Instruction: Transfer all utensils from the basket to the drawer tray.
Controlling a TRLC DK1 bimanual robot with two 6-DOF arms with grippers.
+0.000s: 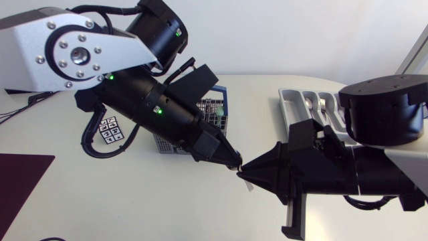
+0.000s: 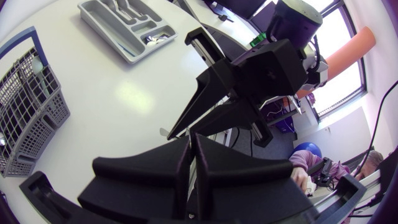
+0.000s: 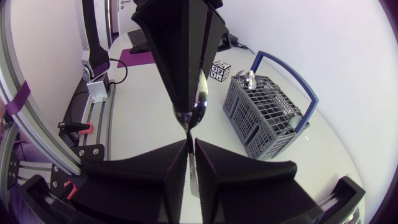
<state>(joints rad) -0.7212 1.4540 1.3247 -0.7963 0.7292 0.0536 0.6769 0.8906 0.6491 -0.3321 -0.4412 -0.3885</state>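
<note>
Left arm point(image 1: 73, 50) and right arm point(image 1: 374, 167) meet above the surface point(image 1: 134, 201) between the basket point(image 1: 215, 115) and the drawer tray point(image 1: 289, 100), left fingers point(image 1: 221, 150) and right fingers point(image 1: 267, 171) each pinching the same spoon point(image 3: 199, 99) nose to nose, so I judge the left should let go only once the right grips firmly

Bright, even light fills all 3 views. The white table point(image 1: 134, 201) carries only soft, faint shadows beneath the left arm point(image 1: 154, 100) and right arm point(image 1: 374, 167). In the left wrist view a pale glare patch lies on it. The spoon point(image 3: 200, 93) glints. Both wrist views bow straight lines near their edges.
</note>
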